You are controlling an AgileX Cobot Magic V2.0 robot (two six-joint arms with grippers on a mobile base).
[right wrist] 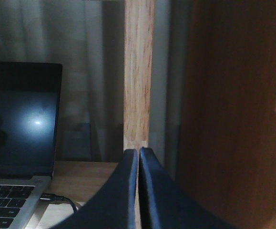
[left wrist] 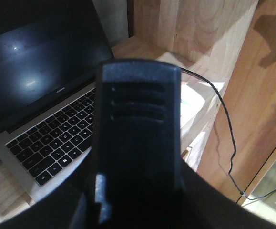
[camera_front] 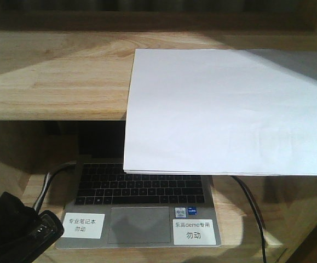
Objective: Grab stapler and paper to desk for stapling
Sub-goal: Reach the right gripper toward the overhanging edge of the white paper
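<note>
The left fingers (left wrist: pixel 76 202) are pinching the stapler (left wrist: pixel 138 124) between them, tilting down over the laptop (left wrist: pixel 52 140). The right fingers (right wrist: pixel 123 191) are pressing together, level, pointing at a wooden post (right wrist: pixel 138 71). Above both, the paper (camera_front: pixel 224 109) is overhanging the shelf board (camera_front: pixel 54 76).

Paper (camera_front: pixel 224 109) cut off at right edge, hides laptop (camera_front: pixel 139 224) screen. Left tool (camera_front: pixel 35 230) dark, cropped at corner. Black block (left wrist: pixel 138 143) masks part of keyboard (left wrist: pixel 56 143); stapler or tool, unclear.
</note>
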